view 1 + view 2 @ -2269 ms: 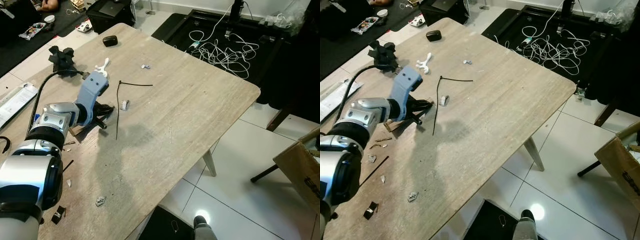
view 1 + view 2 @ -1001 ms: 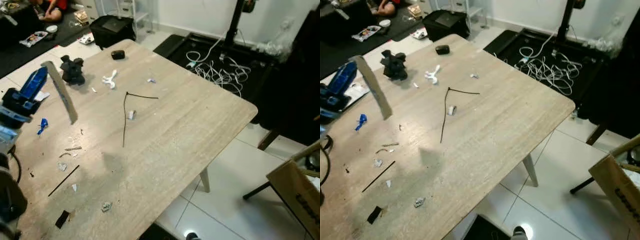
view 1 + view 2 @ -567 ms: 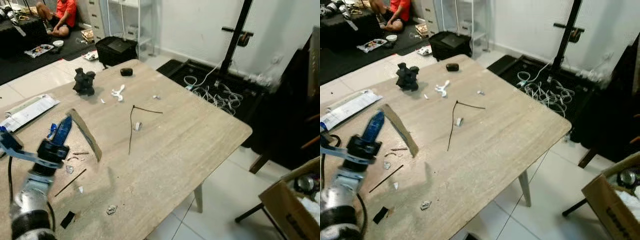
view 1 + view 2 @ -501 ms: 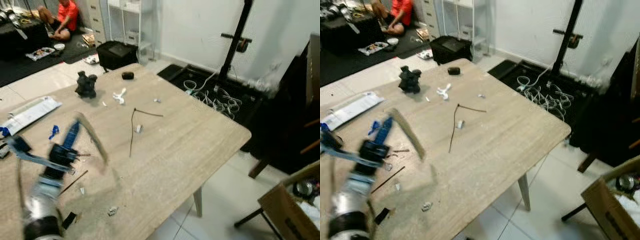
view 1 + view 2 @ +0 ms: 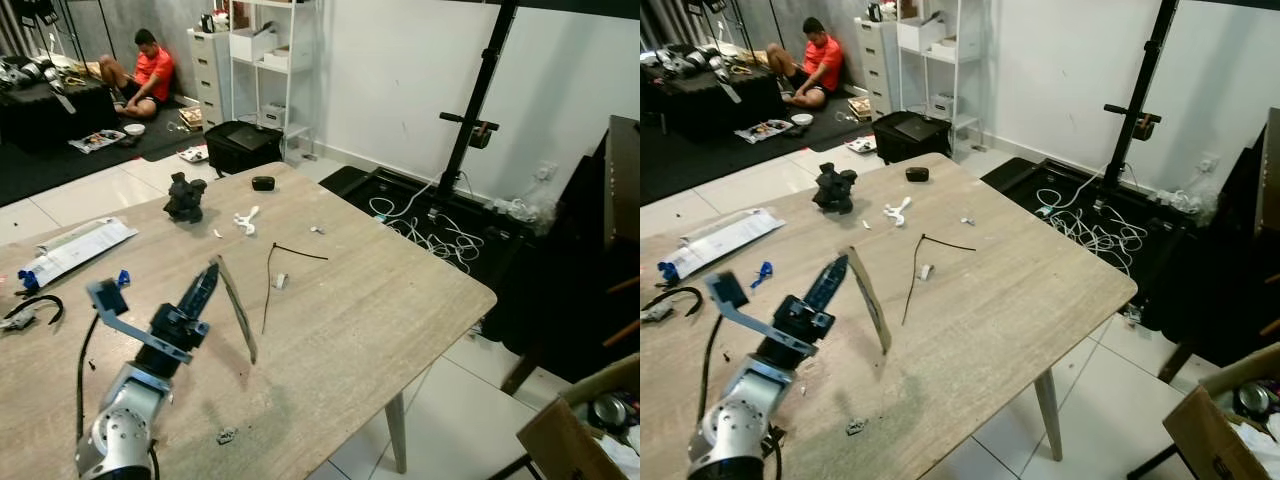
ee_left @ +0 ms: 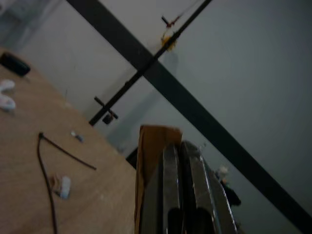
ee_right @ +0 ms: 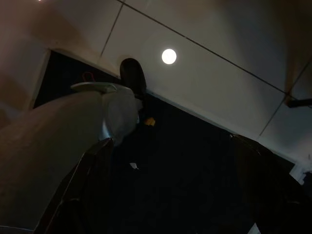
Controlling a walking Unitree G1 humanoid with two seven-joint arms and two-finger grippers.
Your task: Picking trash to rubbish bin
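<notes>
Cardboard strip point(image 5: 236, 308) pinched between the left gripper point(image 5: 205, 285) fingers, lifted above the desk point(image 5: 380, 290).

Largest first: the cardboard box point(image 5: 1220, 430) that looks to serve as the bin stands on the floor at about 4 o'clock of the desk, well apart. The carry step seems in hand; next the robot must turn toward that box and release over it. Smaller scraps, a black cable tie point(image 5: 270, 285) among them, lie on the desk. The right arm hangs idle; its fingers cannot be told.
</notes>
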